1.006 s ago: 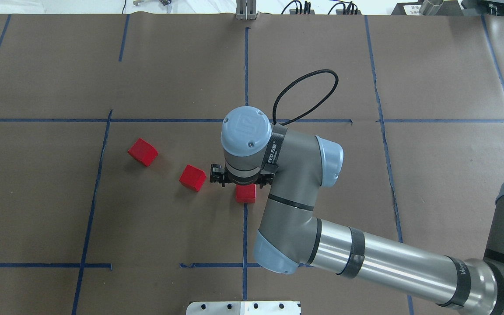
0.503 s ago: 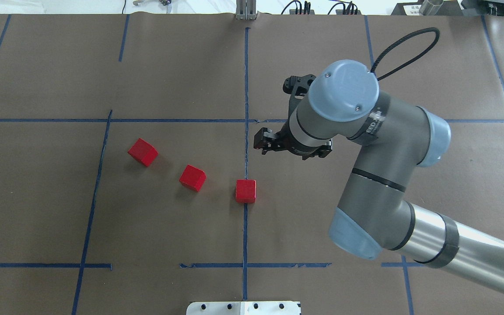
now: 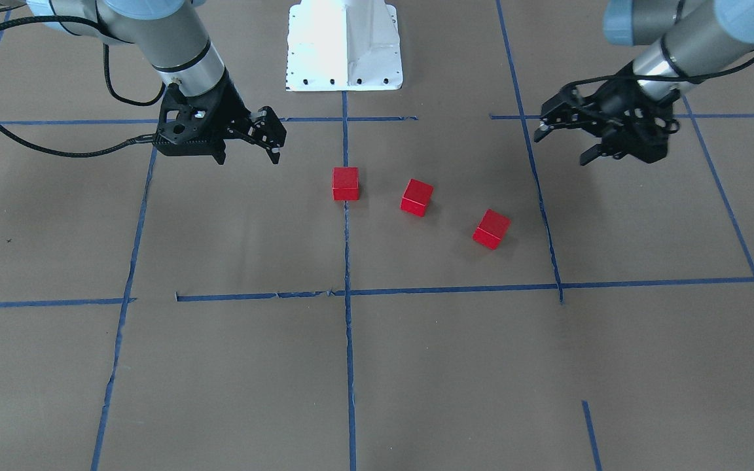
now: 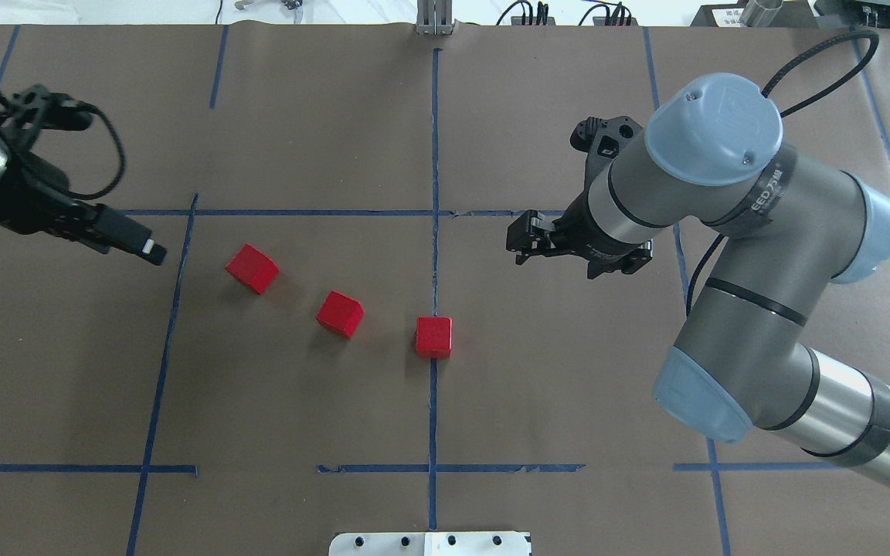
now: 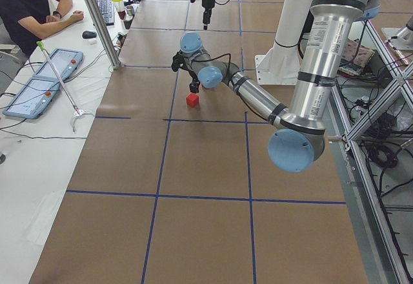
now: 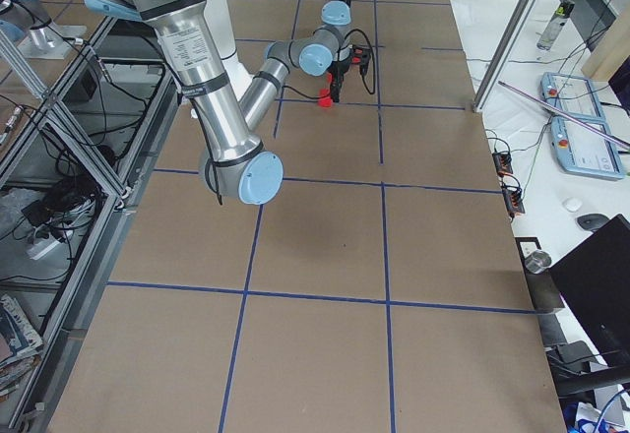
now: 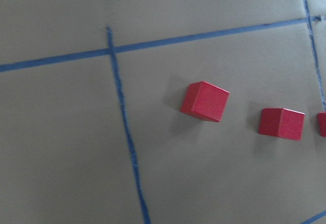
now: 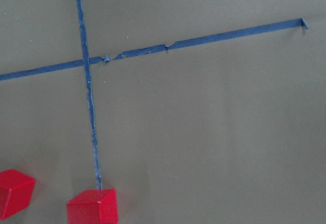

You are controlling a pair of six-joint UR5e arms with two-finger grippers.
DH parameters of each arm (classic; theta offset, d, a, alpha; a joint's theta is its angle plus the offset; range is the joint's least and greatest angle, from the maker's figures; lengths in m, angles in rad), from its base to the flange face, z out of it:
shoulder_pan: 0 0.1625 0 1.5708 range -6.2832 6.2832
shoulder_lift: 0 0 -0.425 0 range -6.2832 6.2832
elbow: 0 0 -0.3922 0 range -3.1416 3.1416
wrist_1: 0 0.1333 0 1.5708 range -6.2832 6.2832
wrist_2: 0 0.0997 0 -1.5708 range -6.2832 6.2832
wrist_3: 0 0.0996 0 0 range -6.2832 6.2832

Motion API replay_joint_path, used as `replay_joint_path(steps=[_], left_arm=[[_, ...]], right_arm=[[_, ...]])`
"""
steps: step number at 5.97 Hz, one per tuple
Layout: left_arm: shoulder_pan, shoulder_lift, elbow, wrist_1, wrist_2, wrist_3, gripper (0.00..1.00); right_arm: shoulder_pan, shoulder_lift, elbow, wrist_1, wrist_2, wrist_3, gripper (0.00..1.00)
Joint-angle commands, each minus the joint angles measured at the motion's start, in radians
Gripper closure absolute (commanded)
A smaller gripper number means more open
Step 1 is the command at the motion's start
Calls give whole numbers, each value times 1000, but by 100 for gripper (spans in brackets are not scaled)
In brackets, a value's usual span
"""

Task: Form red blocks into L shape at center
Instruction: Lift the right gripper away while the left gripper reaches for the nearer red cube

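Three red blocks lie apart in a slanted row on the brown table. One (image 4: 434, 337) (image 3: 345, 183) sits on the centre tape line, one (image 4: 340, 313) (image 3: 417, 197) is left of it, and one (image 4: 252, 268) (image 3: 491, 229) is farther left. My right gripper (image 4: 521, 243) (image 3: 271, 139) is open and empty, raised to the right of and behind the centre block. My left gripper (image 4: 144, 245) (image 3: 563, 140) is open and empty, raised just left of the leftmost block. The left wrist view shows the leftmost block (image 7: 205, 101) and the middle block (image 7: 281, 123). The right wrist view shows the centre block (image 8: 91, 206).
Blue tape lines (image 4: 434, 154) mark a grid on the brown paper. The white robot base (image 3: 344, 46) stands at the near edge by the robot. A black cable (image 3: 36, 147) loops off the right wrist. An operator (image 5: 29, 13) sits beyond the far table edge.
My right gripper was down at the centre block; it has lifted and moved away to the back right, leaving the block on the line. My left arm has come into view at the left.
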Motion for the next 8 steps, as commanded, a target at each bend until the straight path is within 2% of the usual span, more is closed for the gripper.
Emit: replay_joint_path(steps=[1,2,3,4,8], left_arm=[[204,-125,66,-3,273,3,0],[235,-162,116,-3,294,6,5],[240,-174,147,-2,307,17,1],[265,-210,187,-2,451,17,0],[346,-259,219,9,507,-33,0]], right_arm=[[2,-11,7,0,1,0,0],[4,-22,9,0,1,0,0],[7,-45,22,0,2,0,0],[7,-91,45,6,4,0,0],[1,-96,42,8,-8,0,0]])
